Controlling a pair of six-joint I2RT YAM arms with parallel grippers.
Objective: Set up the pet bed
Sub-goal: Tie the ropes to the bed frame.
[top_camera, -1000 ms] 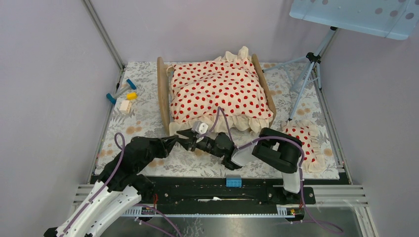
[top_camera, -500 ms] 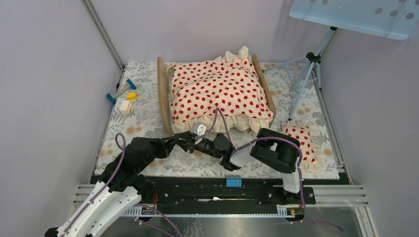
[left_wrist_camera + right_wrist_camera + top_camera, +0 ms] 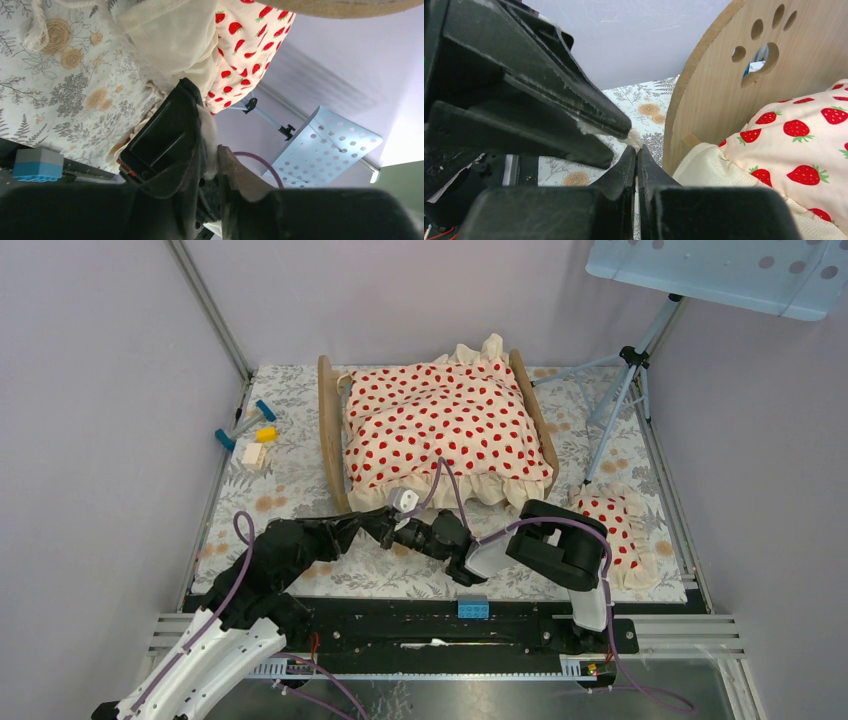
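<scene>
Pet bed (image 3: 327,425) at far middle of flowered mat (image 3: 290,480), strawberry blanket (image 3: 445,420) over it, paw cut-out (image 3: 764,45) in end board, both arms low at near frill, right gripper (image 3: 636,152) pressed together against a white tuft, left gripper (image 3: 619,142) tips close, grip cannot be told.

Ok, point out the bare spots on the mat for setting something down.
Bare mat lies left of the bed, nearer than the toy pieces. A narrow strip runs between bed and tripod. Crowded: the near edge under both arms, and around the pillow.
</scene>
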